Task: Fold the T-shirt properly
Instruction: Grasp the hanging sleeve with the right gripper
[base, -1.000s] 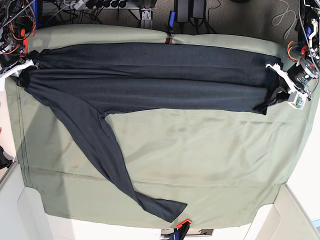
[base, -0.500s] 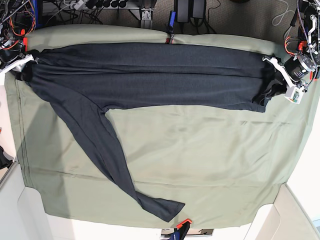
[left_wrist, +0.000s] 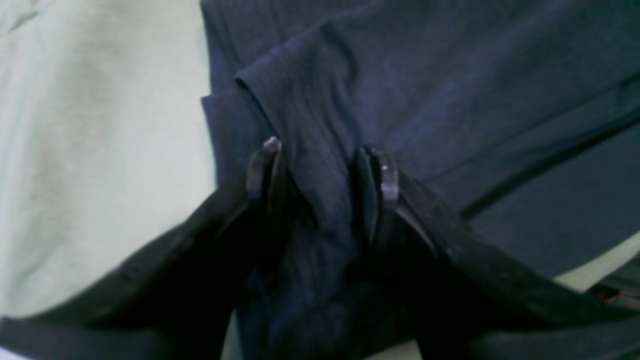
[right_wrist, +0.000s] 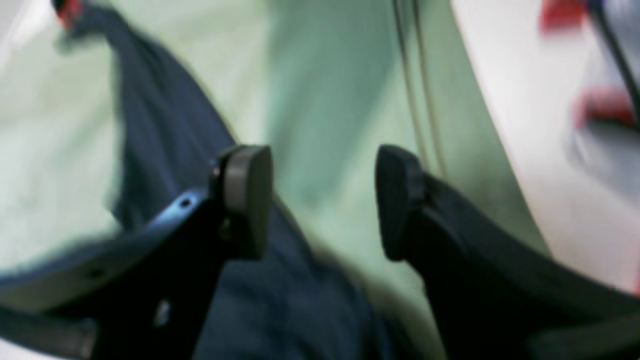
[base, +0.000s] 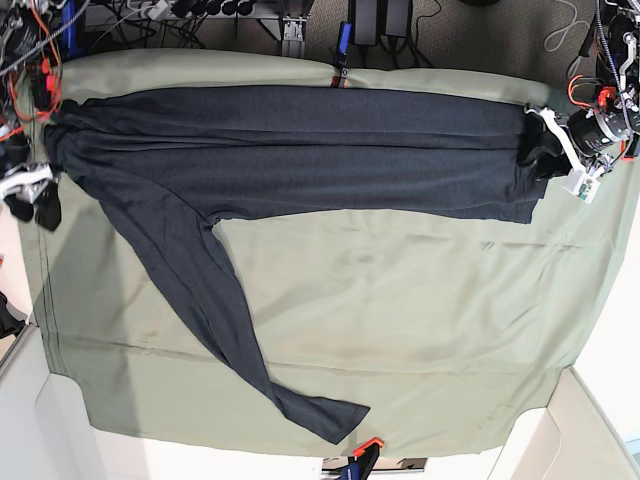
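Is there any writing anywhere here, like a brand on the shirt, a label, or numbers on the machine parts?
No readable text in any view.
T-shirt: plain dark fabric, no print or tag showing.
Green cloth: no markings.
Left gripper, closed on the shirt's edge: nothing printed on its fingers.
Right gripper, open: view too blurred to show any text.
Gear along the far edge of the base view: too small to read.

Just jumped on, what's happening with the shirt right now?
The T-shirt lies stretched in a long folded band across the far side of the olive cloth sheet, one sleeve trailing toward the near edge. The left tool is shut on a bunched fold at the shirt's end. The right tool is open with nothing between its pads, off the shirt's other end. The fold isn't finished.
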